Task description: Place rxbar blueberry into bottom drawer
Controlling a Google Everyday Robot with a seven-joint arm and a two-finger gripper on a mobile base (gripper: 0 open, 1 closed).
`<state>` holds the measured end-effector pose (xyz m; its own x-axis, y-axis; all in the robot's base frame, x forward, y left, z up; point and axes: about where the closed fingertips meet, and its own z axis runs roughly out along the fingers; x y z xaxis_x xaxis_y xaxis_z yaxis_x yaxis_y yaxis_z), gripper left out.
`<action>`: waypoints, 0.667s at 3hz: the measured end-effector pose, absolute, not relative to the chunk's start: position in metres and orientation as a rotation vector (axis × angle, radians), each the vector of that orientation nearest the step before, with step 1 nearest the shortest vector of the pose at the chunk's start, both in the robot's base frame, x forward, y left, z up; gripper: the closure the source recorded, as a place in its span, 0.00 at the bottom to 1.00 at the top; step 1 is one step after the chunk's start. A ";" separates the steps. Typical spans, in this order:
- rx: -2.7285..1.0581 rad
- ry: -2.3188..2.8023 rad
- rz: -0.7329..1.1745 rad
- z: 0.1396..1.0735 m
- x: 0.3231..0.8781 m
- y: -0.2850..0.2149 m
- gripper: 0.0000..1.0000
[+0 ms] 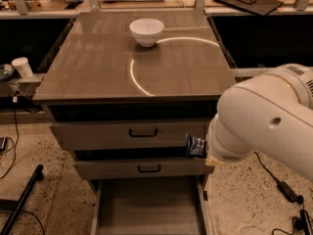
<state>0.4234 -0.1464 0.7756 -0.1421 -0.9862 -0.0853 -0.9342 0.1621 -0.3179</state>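
Observation:
The rxbar blueberry (pixel 195 145), a small dark-blue wrapper with pale print, hangs in the air in front of the right end of the two upper drawers. My gripper (pixel 202 150) holds it at the tip of the big white arm (pixel 264 119), whose wrist hides most of the fingers. Below the bar, the bottom drawer (pixel 146 204) is pulled out, and its flat grey floor is bare. The bar is above the drawer's right side, about level with the gap between the upper drawers.
A white bowl (pixel 146 31) stands at the back of the cabinet top (pixel 98 72). Both upper drawers (pixel 142 132) have black handles. A paper cup (pixel 22 66) sits on a ledge at left. A black pole (pixel 22 199) and cables (pixel 288 192) lie on the floor.

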 end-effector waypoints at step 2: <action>-1.865 2.236 -0.237 0.747 0.403 -0.149 1.00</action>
<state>0.4030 -0.1488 0.7465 -0.1704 -0.9833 -0.0644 -0.9478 0.1815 -0.2622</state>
